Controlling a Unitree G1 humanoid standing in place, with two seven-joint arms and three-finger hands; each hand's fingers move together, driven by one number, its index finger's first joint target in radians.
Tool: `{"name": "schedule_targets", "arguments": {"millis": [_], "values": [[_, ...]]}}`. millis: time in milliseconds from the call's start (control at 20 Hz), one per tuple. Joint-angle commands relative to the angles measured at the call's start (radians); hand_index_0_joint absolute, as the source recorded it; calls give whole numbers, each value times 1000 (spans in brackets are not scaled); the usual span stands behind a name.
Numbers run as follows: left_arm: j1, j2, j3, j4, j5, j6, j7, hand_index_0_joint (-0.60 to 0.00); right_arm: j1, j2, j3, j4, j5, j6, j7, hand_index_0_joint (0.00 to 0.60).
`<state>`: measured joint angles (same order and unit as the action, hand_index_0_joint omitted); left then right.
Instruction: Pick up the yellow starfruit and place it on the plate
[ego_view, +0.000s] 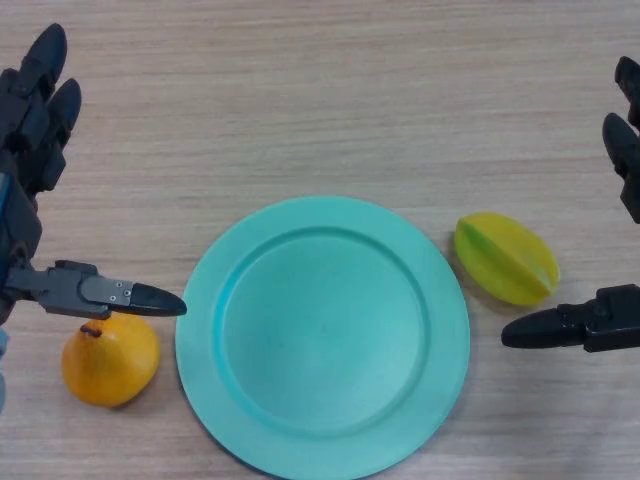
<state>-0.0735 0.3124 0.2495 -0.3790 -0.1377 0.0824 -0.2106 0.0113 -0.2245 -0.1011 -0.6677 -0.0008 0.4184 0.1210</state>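
Both my hands are hanging open: the ridged yellow starfruit (506, 257) is lying just right of the round teal plate (322, 335), slanting down-right, nearest my right hand (600, 318); my left hand (40, 200) is idling far-side.

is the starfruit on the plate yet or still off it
Off it. The starfruit lies on the table just right of the plate, which holds nothing; the right hand is beside it.
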Motion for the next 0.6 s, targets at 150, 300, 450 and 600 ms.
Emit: {"name": "schedule_targets", "arguments": {"millis": [150, 300, 450, 600], "values": [[-31, 44, 49, -56, -42, -96, 15, 0, -25, -29, -48, -28, -1, -146, 0, 0], [-28, 37, 39, -59, -35, -95, 19, 0, -30, -30, -43, -16, -5, -144, -7, 0], [-26, 35, 34, -53, -36, -99, 19, 0, -37, -34, -44, -11, -22, -143, -4, 0], [-19, 31, 27, -51, -16, -92, 9, 0, -39, -39, -21, 109, -102, -278, 8, 0]]}}
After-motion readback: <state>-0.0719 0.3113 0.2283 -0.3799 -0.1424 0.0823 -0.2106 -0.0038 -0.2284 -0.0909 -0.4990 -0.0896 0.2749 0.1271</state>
